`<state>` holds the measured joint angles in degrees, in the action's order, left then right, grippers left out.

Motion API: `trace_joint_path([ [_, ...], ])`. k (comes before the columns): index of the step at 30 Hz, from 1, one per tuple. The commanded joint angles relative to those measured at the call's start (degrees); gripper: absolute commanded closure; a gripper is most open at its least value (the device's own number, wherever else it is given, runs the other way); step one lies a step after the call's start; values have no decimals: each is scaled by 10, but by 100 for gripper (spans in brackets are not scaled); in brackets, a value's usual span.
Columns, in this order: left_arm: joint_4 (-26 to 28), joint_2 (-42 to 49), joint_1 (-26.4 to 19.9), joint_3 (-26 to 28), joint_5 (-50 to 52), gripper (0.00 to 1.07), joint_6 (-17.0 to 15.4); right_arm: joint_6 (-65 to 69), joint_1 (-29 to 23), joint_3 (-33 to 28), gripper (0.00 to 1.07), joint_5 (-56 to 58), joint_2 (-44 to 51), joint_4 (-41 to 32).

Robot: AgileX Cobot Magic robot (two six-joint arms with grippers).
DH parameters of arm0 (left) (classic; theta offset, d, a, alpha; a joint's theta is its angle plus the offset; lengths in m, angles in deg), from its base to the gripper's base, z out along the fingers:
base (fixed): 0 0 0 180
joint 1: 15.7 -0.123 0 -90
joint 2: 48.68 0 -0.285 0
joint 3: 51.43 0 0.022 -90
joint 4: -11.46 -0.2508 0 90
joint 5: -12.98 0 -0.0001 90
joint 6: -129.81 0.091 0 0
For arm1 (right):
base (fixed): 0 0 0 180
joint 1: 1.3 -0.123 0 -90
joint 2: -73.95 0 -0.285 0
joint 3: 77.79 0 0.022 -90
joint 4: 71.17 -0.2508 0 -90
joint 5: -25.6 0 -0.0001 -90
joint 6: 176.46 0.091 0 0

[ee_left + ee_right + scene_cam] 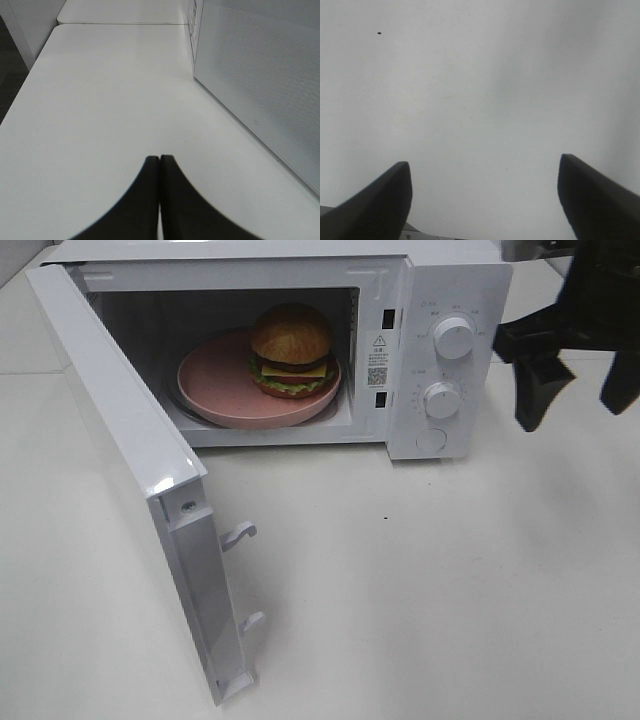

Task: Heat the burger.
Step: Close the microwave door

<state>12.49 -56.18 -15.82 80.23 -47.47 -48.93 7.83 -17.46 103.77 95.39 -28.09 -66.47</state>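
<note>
Two poses: right end effector point(484, 162) splayed beside microwave point(452, 280); left end effector point(159, 158) pinched.

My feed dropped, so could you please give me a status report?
Left gripper shut, empty, beside the door. Right gripper open, empty, beside the microwave. Burger on pink plate inside; door wide open. Nothing in the way.

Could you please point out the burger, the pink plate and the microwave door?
burger point(291, 332): exterior high view, top bun.
pink plate point(212, 388): exterior high view, bare left part.
microwave door point(118, 390): exterior high view, top edge.
</note>
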Motion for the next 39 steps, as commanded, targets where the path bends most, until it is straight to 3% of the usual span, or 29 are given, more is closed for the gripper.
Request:
trace_joint_path([
  [1, 2, 12, -2, -2, 9, 106, 0, 10, 26, -38, 35, 14, 53, -2],
  [18, 2, 12, -2, -2, 9, 106, 0, 41, 38, -238, 35, 14, 340, 19],
  [20, 2, 12, -2, -2, 9, 106, 0, 41, 38, -288, 35, 3, 406, 19],
  [29, 2, 12, -2, -2, 9, 106, 0, 40, 38, -367, 35, -3, 532, 18],
  [37, 2, 12, -2, -2, 9, 106, 0, 32, 38, -454, 35, -76, 704, 18],
  [39, 2, 12, -2, -2, 9, 106, 0, 26, 38, -492, 35, -121, 792, 17],
])
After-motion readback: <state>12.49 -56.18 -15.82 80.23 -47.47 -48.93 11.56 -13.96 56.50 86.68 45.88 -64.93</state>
